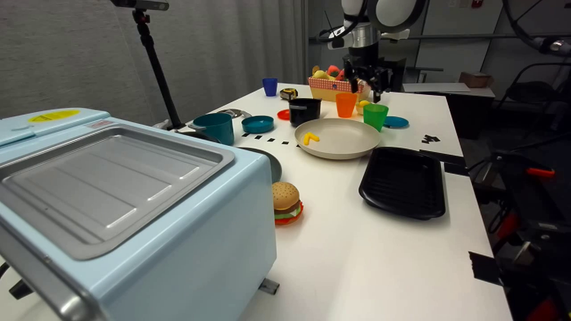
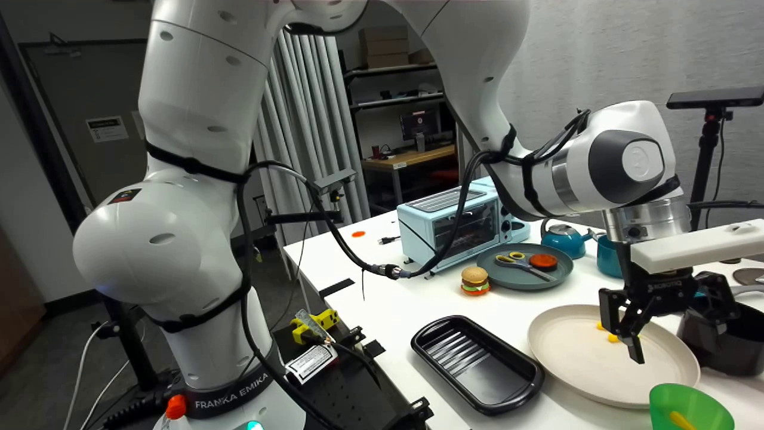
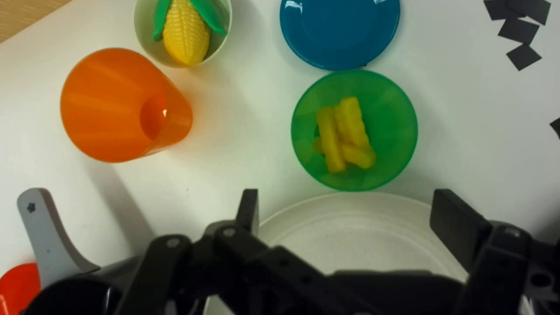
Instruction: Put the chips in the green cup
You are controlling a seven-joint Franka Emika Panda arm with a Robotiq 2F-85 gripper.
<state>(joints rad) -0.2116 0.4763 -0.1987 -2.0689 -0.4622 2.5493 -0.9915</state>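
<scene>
A: Location of the chips (image 1: 313, 137), left to right?

B: In an exterior view, two lie on the cream plate (image 1: 343, 138), near its left rim; farther right, the green cup (image 1: 375, 117) contains others, at least three as counted in the wrist view.

A: Handling?

B: Yellow sticks, crinkled along the sides. Probable properties: light, fairly stiff plastic, hard to damage, but liable to skid on the plate's smooth face. Recommended hold: one stick at a time, at mid-length, pressed across its narrow width.

A: Condition of the gripper (image 3: 345, 205)?

B: Fingers wide apart, nothing visible between them; the gripper hangs above the white table (image 1: 348, 267). With two chips outside the cup, the task appears unfinished.

A: The surface and the room, in the same order?

B: On the table: a pale-blue toaster oven (image 1: 192, 223); the toy burger (image 1: 287, 200), partly hidden by the oven's corner; plate and cup; then a black baking tray (image 1: 403, 183), just beside the plate. Black tape (image 1: 485, 268) marks the right edge. Beyond: a camera stand (image 1: 156, 69), a grey curtain (image 1: 267, 44) and, at far right, a dark chair (image 1: 528, 95).
</scene>
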